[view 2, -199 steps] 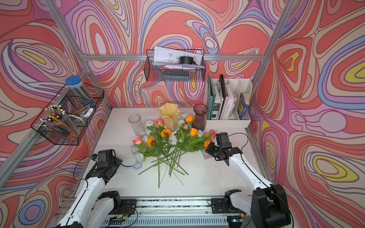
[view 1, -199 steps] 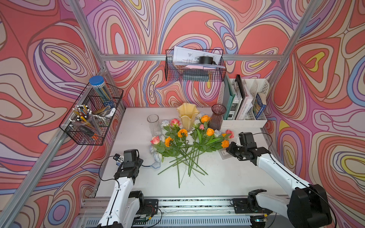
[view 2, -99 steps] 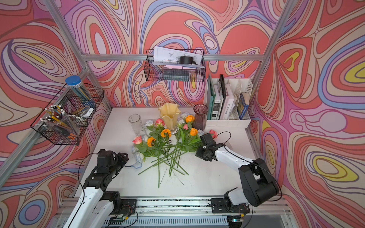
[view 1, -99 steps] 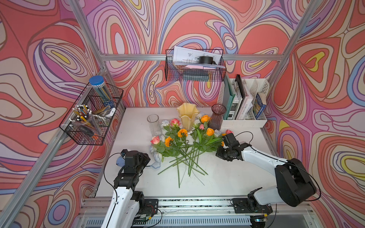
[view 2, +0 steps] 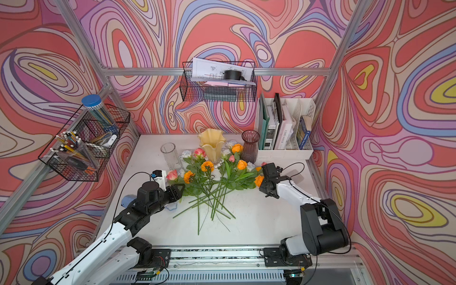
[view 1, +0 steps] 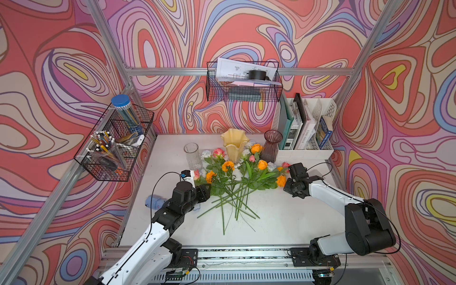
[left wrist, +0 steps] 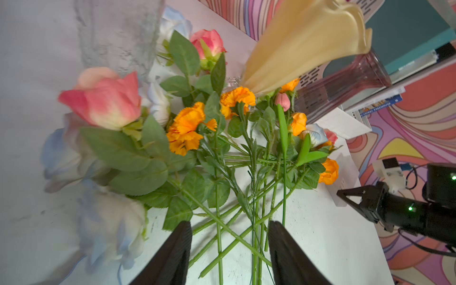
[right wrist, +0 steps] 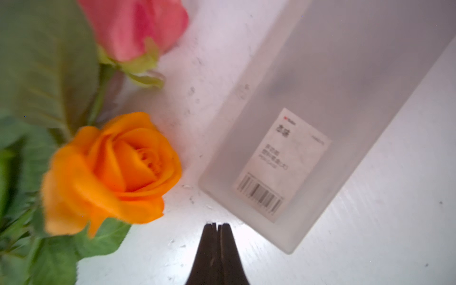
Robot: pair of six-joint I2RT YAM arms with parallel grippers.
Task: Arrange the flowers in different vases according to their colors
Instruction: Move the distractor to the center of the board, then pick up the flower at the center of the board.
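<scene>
The flowers lie in a loose pile mid-table, with orange, pink and white blooms toward the back and crossed green stems toward the front. Behind them stand the vases: a clear cylinder, a yellow ruffled one and a dark purple one, all without flowers. My left gripper is open at the pile's left side, well above the stems and gripping nothing. My right gripper is shut and holds nothing, pointing at the table beside an orange rose.
A frosted tray with a barcode label lies by the right gripper. A white file organizer stands back right. Wire baskets hang on the left wall and the back wall. A small blue object lies near the table's left edge.
My left arm has swung right from the table's left edge up to the flower pile, its jaws a little wider. My right gripper moved left toward the flowers, then back right, still shut.
</scene>
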